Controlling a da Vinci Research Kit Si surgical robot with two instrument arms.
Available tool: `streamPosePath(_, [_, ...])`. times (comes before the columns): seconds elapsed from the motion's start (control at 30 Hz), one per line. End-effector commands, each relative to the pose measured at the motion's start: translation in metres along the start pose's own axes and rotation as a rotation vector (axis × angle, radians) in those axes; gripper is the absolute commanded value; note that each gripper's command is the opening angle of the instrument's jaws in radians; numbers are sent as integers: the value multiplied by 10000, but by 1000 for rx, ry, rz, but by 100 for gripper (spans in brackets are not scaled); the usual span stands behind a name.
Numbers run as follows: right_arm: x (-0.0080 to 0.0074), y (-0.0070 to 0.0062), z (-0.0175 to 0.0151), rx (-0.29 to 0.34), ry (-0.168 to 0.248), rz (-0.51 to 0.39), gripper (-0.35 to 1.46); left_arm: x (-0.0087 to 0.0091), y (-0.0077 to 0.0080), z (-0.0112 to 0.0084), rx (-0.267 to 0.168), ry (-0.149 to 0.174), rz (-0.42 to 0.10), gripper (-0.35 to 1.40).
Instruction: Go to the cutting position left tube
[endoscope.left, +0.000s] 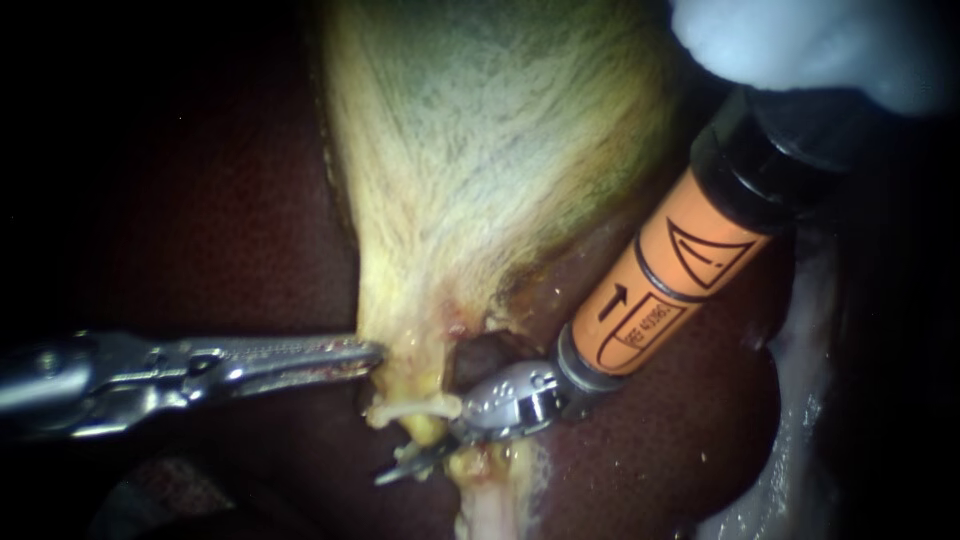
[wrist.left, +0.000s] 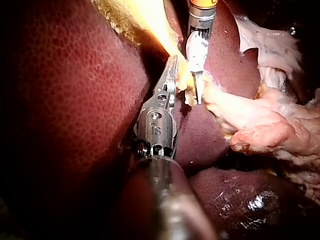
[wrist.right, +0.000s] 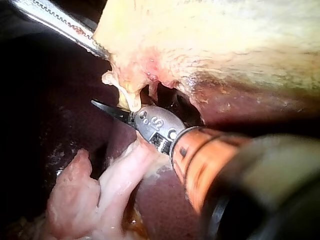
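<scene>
Right tool (endoscope.left: 405, 462) blades open at tube (endoscope.left: 425, 429); left tool (endoscope.left: 372, 355) grips gallbladder (endoscope.left: 480, 150) over liver (endoscope.left: 680, 430)

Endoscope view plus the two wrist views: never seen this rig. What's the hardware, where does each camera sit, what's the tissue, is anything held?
This is a surgical robot working on a pig's liver and gallbladder on a bench. The endoscope view is shot close to the tissue. The two wrist views come from cameras on each instrument's arm, looking along its shaft. The pale yellow-green sac is the gallbladder; the dark red mass around it is the liver. The left instrument, all metal, comes in from the left, its tip at the gallbladder's lower edge. The right instrument, with an orange sleeve, comes from the upper right. Its thin dark tip lies just below the gallbladder's narrow end, among pale strands of tissue. The left instrument grips the gallbladder; the right one holds nothing.
</scene>
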Motion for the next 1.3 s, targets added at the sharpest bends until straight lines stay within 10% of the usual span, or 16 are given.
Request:
streamPosePath(0.03, [0, 0, -1, 1, 1, -1, 143, 0, 0, 0, 0, 0, 0, -16])
streamPosePath(0.57, [2, -14, -8, 41, 3, -17, 142, 7, 37, 9, -10, 0, -6, -16])
streamPosePath(1.3, [0, -9, -6, 42, 3, -6, 140, 4, 30, 11, -15, 0, -7, -16])
